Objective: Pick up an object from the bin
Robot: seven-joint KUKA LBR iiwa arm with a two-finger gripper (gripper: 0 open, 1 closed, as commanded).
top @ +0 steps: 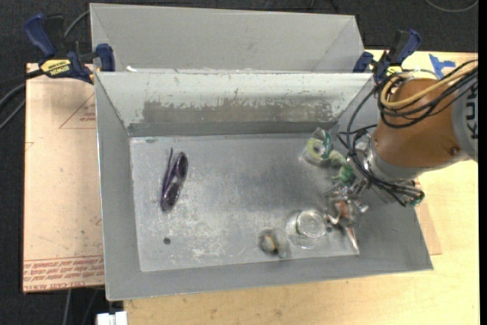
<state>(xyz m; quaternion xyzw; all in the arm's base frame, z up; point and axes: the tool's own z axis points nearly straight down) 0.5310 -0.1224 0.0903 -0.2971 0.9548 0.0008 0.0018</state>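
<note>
The gripper (344, 211) hangs at the right front corner of the bin (228, 186), just beside a clear round cup (308, 229), and whether it is clenched or released cannot be told

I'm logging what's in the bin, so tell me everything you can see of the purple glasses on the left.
The glasses are a small purple pair with dark lenses, seemingly shiny plastic. They look folded and lie flat on the bin floor, left of centre, their length running top to bottom, slightly tilted. Nothing but the floor touches them; bare metal surrounds them.
</note>
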